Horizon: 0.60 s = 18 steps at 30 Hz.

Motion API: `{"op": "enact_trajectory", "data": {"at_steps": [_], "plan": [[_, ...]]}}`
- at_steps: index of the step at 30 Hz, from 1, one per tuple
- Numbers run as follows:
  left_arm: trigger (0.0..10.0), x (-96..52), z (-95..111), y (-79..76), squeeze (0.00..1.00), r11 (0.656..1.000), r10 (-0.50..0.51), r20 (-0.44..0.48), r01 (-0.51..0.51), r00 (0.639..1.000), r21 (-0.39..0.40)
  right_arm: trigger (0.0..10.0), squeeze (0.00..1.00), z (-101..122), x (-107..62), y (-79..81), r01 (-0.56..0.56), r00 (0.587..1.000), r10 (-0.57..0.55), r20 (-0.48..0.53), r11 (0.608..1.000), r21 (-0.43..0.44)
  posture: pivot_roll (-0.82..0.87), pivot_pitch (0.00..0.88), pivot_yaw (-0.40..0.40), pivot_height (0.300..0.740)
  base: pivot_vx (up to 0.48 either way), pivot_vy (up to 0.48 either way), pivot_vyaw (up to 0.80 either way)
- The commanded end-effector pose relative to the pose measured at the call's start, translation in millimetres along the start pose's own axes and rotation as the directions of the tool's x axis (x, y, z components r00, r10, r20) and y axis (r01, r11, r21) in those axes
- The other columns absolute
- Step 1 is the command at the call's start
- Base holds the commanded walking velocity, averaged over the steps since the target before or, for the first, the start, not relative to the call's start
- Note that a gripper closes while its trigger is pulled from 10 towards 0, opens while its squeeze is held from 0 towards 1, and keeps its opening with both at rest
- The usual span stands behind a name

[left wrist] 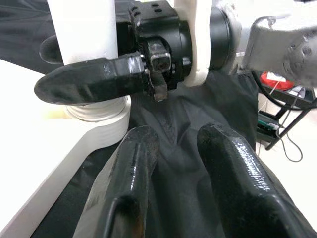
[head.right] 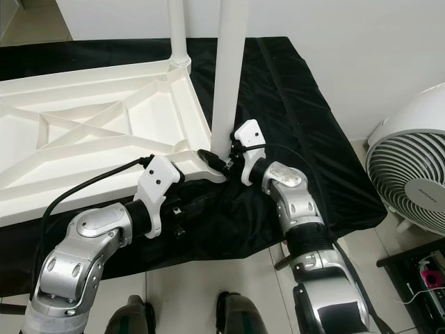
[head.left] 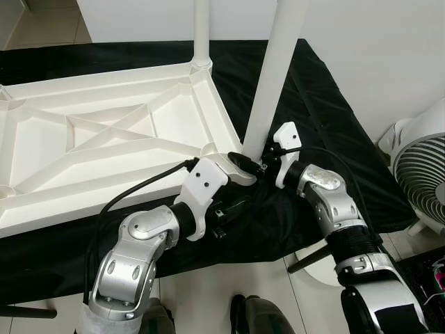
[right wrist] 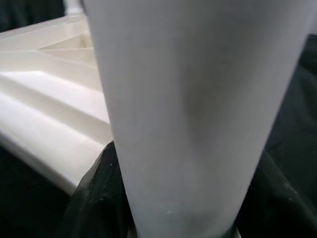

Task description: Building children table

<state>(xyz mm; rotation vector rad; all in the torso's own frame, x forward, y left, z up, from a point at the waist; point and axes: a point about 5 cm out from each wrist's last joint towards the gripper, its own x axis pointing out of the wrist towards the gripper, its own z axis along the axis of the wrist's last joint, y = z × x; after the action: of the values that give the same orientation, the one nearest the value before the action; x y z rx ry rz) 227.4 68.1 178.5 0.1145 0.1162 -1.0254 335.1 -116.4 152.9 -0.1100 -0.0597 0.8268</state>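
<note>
Your left gripper (head.left: 240, 169) sits low at the near corner of the upside-down tabletop (head.left: 104, 132), right beside the base of the near leg (head.left: 274, 69). In the left wrist view its two fingers (left wrist: 124, 188) stand a little apart with only black cloth (left wrist: 193, 129) between them, so it holds nothing.

The tabletop lies underside up on the cloth, ribs showing. A far leg (head.left: 201, 31) stands upright in the back corner just beyond your left gripper. The near leg stands in the corner socket (left wrist: 96, 109) between both grippers, leaning slightly.

Your right gripper (head.left: 263, 165) is at the bottom of the near leg, fingers wrapped around it from the other side; the right wrist view shows dark fingers (right wrist: 91, 198) either side of the white tube, so it looks clamped on the leg.

Risks, as a guess: the leg looks tilted, so pushing or twisting now may jam it crooked in the socket. Grip is very low on a tall leg, so the top could swing and lever it out. Both grippers are nearly touching, so any move risks a collision. The tabletop could slide on the cloth. A fan (head.left: 421, 170) stands off beyond your right arm, near enough to clip.
</note>
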Motion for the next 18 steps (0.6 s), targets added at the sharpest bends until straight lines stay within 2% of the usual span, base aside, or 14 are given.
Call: {"op": "enact_trajectory", "data": {"at_steps": [1, 4, 8, 12, 14, 16, 18], "plan": [[10.0, -0.2, -5, 9.1, 0.00, 0.988, 0.157, -0.015, -0.157, 0.987, 0.003, 0.0, 0.00, -17, -5.5, 2.0, 0.071, 0.995, -0.066, -0.070, 0.995, 0.064, -0.03, 0.109, -0.023, 0.740, 0.000, 0.000, 0.00], [10.0, -0.3, -5, 11.0, 0.00, 0.985, 0.175, -0.014, -0.175, 0.984, 0.002, 0.0, 0.00, -18, -6.6, 3.1, 0.100, 0.993, -0.095, -0.076, 0.993, 0.058, -0.03, 0.109, -0.022, 0.740, 0.000, 0.000, 0.00], [10.0, 0.1, -4, 17.9, 0.00, 0.969, 0.247, -0.009, -0.247, 0.969, 0.005, 0.0, 0.00, -18, -10.0, 10.2, 0.179, 0.983, -0.175, -0.056, 0.980, 0.087, -0.04, 0.109, -0.024, 0.740, 0.000, 0.000, 0.00], [10.0, 0.8, -8, 22.9, 0.00, 0.950, 0.312, -0.018, -0.311, 0.950, 0.025, 0.0, 0.00, -20, -15.7, 19.0, 0.296, 0.955, -0.291, -0.057, 0.944, 0.142, -0.04, 0.109, -0.025, 0.740, 0.000, 0.000, 0.00], [10.0, 1.2, -9, 24.0, 0.00, 0.946, 0.324, -0.025, -0.323, 0.946, 0.035, 0.0, 0.00, -21, -16.7, 20.3, 0.319, 0.948, -0.313, -0.063, 0.936, 0.151, -0.04, 0.109, -0.025, 0.740, 0.000, 0.000, 0.00], [10.0, 2.8, -12, 24.7, 0.00, 0.942, 0.335, -0.031, -0.333, 0.942, 0.047, 0.0, 0.00, -23, -19.5, 24.0, 0.400, 0.916, -0.391, -0.085, 0.897, 0.186, -0.05, 0.110, -0.026, 0.740, 0.000, 0.000, 0.00], [10.0, 3.4, -12, 24.8, 0.00, 0.941, 0.336, -0.030, -0.334, 0.941, 0.051, 0.0, 0.00, -24, -20.5, 25.3, 0.429, 0.903, -0.418, -0.094, 0.883, 0.193, -0.05, 0.110, -0.026, 0.740, 0.000, 0.000, 0.00]]}}
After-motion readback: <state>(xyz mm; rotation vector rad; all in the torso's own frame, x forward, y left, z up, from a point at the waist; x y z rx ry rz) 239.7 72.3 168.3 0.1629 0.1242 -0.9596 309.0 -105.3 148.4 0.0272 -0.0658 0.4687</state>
